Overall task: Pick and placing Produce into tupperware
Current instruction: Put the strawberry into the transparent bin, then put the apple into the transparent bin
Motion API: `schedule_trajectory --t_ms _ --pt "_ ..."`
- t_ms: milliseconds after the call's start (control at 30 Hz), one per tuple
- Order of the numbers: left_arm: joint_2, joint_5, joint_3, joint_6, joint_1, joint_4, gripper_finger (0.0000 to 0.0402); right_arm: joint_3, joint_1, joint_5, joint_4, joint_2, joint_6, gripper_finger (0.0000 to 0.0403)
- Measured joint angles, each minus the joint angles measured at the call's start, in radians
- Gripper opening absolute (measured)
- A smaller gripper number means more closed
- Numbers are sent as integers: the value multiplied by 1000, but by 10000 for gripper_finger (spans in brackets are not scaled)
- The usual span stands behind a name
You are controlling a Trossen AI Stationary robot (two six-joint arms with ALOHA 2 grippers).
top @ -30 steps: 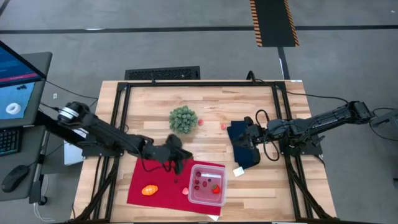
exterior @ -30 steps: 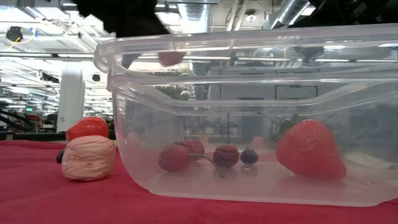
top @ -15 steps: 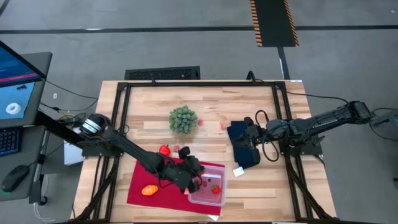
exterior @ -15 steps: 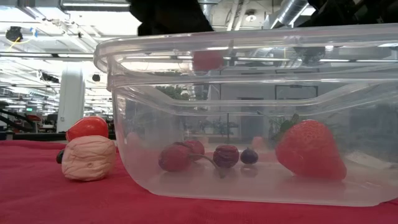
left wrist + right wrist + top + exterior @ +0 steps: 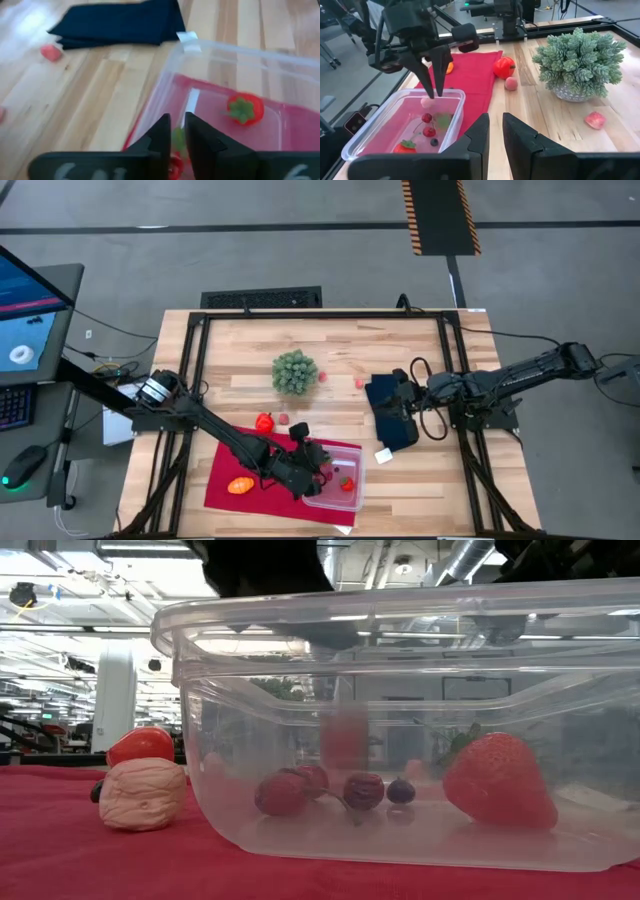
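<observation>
Pale wood table (image 5: pixel 240 350) across the middle of the high view, red cloth (image 5: pixel 225 470) at its lower left. Clear tupperware (image 5: pixel 358 465) on the cloth's right end, lower centre of the frame, already holding a strawberry (image 5: pixel 498 780) and a few small dark red pieces.

Left tool (image 5: pixel 315 470) straight above the tupperware's left half, pointing down into it, fingers narrowly apart with nothing clamped between them. Small pink piece (image 5: pixel 427 102) directly under those tips, inside the walls; blurred in the low view, so probably dropping or just landed.

Right tool (image 5: pixel 392 405) at right of centre over the dark blue cloth (image 5: pixel 400 430), fingers slightly apart and empty, waiting.

Produce outside the tupperware: red tomato (image 5: pixel 265 421) up and left of the left tool at the cloth's top edge, orange oval (image 5: pixel 240 485) to the left of it on the cloth, long axis running left to right. Both much nearer the left arm. Small red bit (image 5: pixel 357 382) on bare wood at upper centre, closer to the right tool.
</observation>
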Motion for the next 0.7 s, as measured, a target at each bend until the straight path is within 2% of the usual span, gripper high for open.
schedule_trajectory --t_ms 133,267,400,467,700 --pt "1 -12 0 32 -20 16 84 0 0 0 -10 0 0 77" --pt "1 -106 10 -23 -39 -32 112 0 0 0 -14 0 0 77" --pt "1 -257 83 -231 -67 -301 123 0 0 0 -14 0 0 77" --pt "1 -279 116 -350 -74 -441 123 0 0 0 -14 0 0 77" --pt "1 -144 225 -861 -53 -969 123 0 0 0 -14 0 0 77"
